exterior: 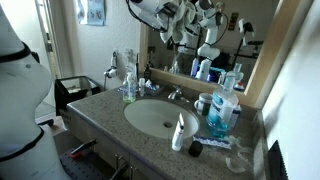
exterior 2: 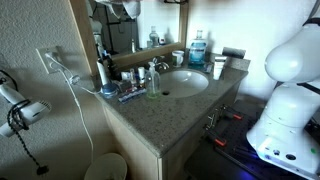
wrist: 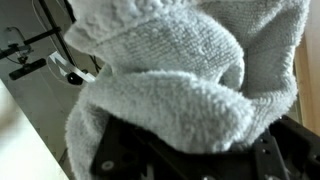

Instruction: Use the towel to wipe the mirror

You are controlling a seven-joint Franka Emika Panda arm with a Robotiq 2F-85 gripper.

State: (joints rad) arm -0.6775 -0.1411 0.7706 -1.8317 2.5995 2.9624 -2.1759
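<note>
Gripper (wrist: 190,150) clamped on towel (wrist: 170,70). Fingers buried under the terry, so closure judged from how the cloth bunches out of the jaws. Wad fills the wrist view from 12 to 6 o'clock and bulges ahead of the gripper.

Key relation: towel sits between gripper and mirror (exterior: 250,25), glass straight ahead of the wad. Contact or a small gap: can't tell from any view. Mirror's long axis runs horizontally along the back of the tabletop (exterior: 100,112). Towel (exterior: 150,12) up at roughly 12 o'clock in an exterior view, near one end of the glass. Unwiped span stretches toward 3 o'clock, so a sideways stroke along that axis looks right.

View differences:
- Wrist view confirms the grip, but the wad blocks the glass. Blurred shapes at 9 o'clock are possibly a reflection.
- Exterior views place the towel (exterior 2: 122,8) high on the mirror (exterior 2: 165,25) but crop it at the frame top, so no grip detail.

Farther off: sink (exterior: 160,115) and blue bottle (exterior: 222,108) sit well below the arm, at 5 o'clock from the towel, clear of a high stroke.
</note>
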